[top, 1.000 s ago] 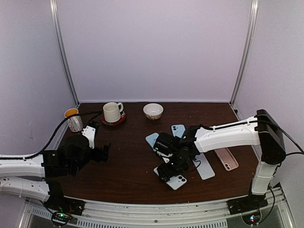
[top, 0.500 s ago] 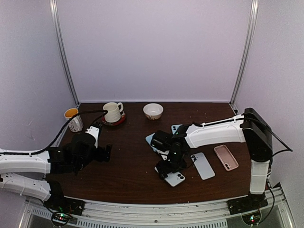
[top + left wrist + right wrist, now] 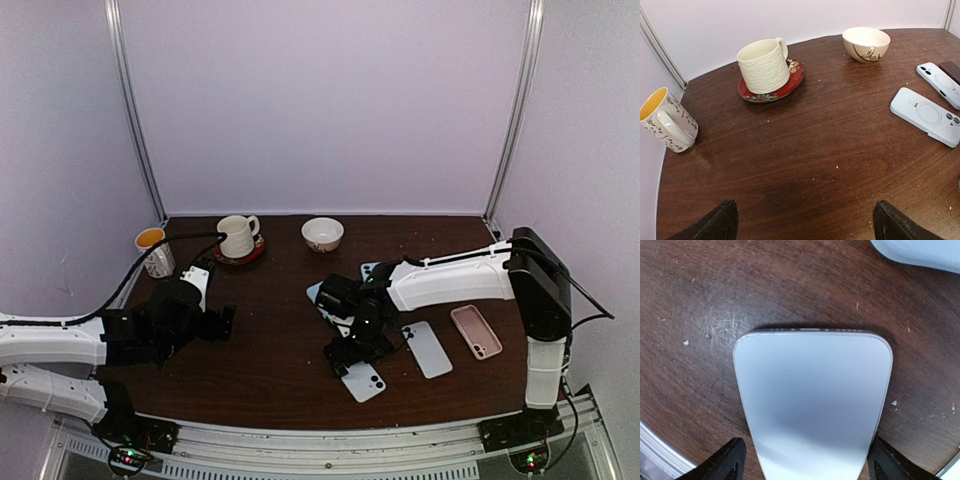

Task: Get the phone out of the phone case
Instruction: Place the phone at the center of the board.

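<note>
**White phone lies between the right arm's fingers**

Dark brown wood makes up the table (image 3: 270,385). From above, a white rounded-corner phone (image 3: 365,382) lies flat near the table's front edge, with small dark lenses showing on it. The right gripper (image 3: 350,353) sits over the phone's far end, and its black body hides that end and its own fingertips. Just right of the phone lies a pale blue flat case (image 3: 427,349), and further right a pink flat case (image 3: 476,331). Beyond the phone, a second pale blue case (image 3: 317,292) is half covered by the right arm. The left gripper (image 3: 224,323) hangs well to the left of the phone. A cream ribbed mug (image 3: 237,237) and a small cream bowl (image 3: 323,234) stand far beyond it.

The left wrist view shows the left gripper (image 3: 802,222) spread wide with bare wood between its fingers (image 3: 710,225). The phone is out of this frame. The ribbed mug (image 3: 764,65) stands on a red patterned saucer (image 3: 792,80).

In the right wrist view the phone (image 3: 812,395) fills the middle, its near end cut off by the frame. The right gripper (image 3: 805,457) straddles it, one black finger (image 3: 727,460) at each long edge. I cannot tell whether the fingers press on the edges, or whether a case covers the phone.
</note>
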`<state>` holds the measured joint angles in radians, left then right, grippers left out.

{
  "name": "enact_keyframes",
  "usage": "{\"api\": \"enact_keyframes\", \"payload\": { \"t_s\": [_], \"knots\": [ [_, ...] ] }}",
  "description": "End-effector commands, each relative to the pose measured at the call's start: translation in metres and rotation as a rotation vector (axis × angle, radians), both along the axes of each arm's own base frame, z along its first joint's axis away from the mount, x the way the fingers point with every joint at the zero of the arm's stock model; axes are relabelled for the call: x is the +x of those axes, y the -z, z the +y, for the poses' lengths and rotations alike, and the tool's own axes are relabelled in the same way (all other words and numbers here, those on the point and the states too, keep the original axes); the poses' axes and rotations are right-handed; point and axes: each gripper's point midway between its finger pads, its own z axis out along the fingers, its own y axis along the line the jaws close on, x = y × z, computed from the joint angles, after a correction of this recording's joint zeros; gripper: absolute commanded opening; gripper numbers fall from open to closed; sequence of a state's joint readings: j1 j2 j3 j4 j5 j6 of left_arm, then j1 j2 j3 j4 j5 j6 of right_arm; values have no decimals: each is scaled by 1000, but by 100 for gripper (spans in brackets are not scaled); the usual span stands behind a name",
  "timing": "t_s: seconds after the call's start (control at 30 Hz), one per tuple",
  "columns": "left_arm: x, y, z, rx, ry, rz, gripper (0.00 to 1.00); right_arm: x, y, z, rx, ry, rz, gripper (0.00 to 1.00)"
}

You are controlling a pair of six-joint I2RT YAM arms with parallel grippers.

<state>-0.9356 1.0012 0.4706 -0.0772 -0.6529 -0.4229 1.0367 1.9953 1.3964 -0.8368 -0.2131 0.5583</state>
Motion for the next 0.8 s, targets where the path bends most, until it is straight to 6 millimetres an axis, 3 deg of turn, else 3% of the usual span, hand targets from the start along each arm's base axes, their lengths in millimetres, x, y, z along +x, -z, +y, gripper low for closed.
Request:
{"api": "enact_keyframes", "payload": {
  "t_s": [0.0, 0.17, 0.33, 0.53, 0.77],
  "knots": [
    [6, -15, -6, -55, -8, -25, 97, -12, 23, -1, -15, 10, 56, 88],
    [6, -15, -6, -56, -9, -23, 98, -7, 15, 2, -2, 9, 26, 90],
    [6, -17, -5, -53, -13, -25, 98, 7, -14, 3, 18, -3, -64, 93],
    [6, -42, -8, -57, 21, -56, 98, 32, -75, -2, 63, -31, -238, 97],
    [13, -96, 9, 28, -38, -162, 98, 80, -165, -35, 124, 9, -512, 100]
  ]
}}
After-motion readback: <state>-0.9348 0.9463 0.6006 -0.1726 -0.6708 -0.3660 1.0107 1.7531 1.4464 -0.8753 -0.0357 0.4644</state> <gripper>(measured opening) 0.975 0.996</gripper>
